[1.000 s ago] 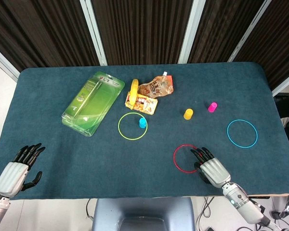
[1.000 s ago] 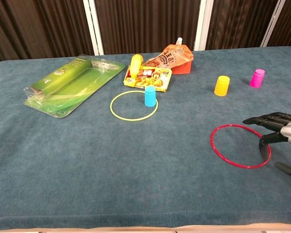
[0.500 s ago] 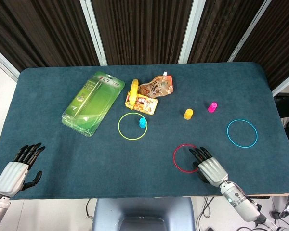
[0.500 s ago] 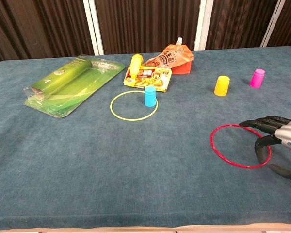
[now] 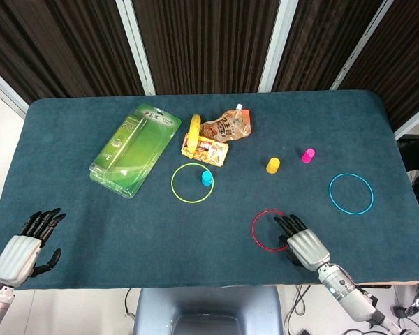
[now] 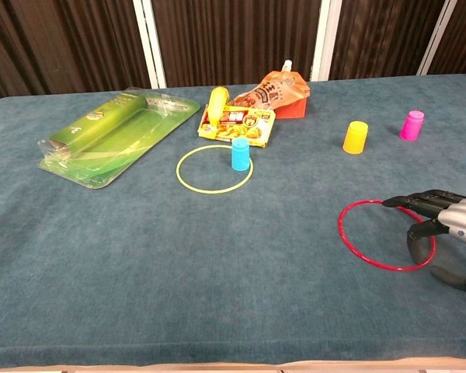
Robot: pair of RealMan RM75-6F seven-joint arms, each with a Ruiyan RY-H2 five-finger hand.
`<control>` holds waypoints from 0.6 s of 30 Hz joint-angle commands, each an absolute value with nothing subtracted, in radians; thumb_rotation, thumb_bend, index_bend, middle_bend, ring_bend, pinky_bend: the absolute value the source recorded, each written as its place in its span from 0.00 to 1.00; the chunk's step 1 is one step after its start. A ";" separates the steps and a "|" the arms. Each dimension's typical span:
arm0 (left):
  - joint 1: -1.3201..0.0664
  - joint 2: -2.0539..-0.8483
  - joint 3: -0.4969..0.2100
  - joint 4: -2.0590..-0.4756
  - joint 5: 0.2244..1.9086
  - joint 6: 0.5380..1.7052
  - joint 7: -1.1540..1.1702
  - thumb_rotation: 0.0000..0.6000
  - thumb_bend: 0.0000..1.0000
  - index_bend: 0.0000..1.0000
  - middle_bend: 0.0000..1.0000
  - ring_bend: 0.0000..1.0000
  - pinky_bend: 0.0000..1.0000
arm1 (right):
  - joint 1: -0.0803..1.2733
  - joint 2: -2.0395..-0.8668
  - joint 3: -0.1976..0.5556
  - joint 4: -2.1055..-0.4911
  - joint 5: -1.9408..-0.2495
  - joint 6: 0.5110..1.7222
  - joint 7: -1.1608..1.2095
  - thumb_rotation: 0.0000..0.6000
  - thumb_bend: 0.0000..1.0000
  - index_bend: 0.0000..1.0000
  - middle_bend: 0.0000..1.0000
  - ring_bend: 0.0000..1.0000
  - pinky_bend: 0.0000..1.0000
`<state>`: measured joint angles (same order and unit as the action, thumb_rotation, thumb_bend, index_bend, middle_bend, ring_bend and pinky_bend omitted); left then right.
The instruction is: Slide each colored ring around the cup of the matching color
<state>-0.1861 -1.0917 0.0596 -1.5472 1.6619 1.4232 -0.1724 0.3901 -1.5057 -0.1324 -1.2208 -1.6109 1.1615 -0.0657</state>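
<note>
Currently the right hand [image 5: 302, 241] lies at the near right of the table [image 5: 70, 209], palm down, fingers spread and holding nothing; its fingertips [image 6: 396, 202] reach over the near-right arc of the red ring [image 6: 386, 234], which lies flat on the cloth. Whether the fingertips touch the ring or hang just above it cannot be told. The left hand [image 5: 26, 246] hovers over the near left corner, fingers also apart and empty, well apart from every ring and cup.

The yellow ring [image 5: 193, 182] lies flat around the blue cup [image 5: 207, 179], which stands upright inside it toward the right side. The yellow cup [image 5: 273, 165] and the pink cup [image 5: 308, 155] stand upright near each other, right of centre, with no ring around either. The blue ring [image 5: 350, 193] lies flat by the right edge, nothing inside it.

At the far left: a green blister pack; at the far middle: a yellow snack packet [image 5: 205, 148] and an orange pouch [image 5: 228, 126], the packet and pouch touching.
</note>
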 commanded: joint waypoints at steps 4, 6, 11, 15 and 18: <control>-0.183 -1.092 0.062 -1.545 1.664 1.427 -0.175 1.00 0.46 0.00 0.00 0.00 0.00 | 0.385 -1.511 -0.129 -1.216 -1.616 1.163 -0.064 1.00 0.53 0.62 0.13 0.00 0.00; -0.187 -1.092 0.059 -1.544 1.661 1.423 -0.176 1.00 0.46 0.00 0.00 0.00 0.00 | 0.383 -1.512 -0.129 -1.214 -1.619 1.164 -0.065 1.00 0.53 0.62 0.13 0.00 0.00; -0.186 -1.089 0.060 -1.550 1.660 1.423 -0.174 1.00 0.46 0.00 0.00 0.00 0.00 | 0.378 -1.516 -0.130 -1.212 -1.625 1.163 -0.065 1.00 0.53 0.67 0.13 0.00 0.00; -0.188 -1.090 0.057 -1.547 1.656 1.420 -0.175 1.00 0.46 0.00 0.00 0.00 0.00 | 0.376 -1.520 -0.126 -1.208 -1.628 1.166 -0.062 1.00 0.53 0.69 0.13 0.00 0.00; -0.189 -1.092 0.056 -1.545 1.655 1.419 -0.175 1.00 0.46 0.00 0.00 0.00 0.00 | 0.375 -1.522 -0.125 -1.206 -1.631 1.167 -0.063 1.00 0.53 0.70 0.13 0.00 0.00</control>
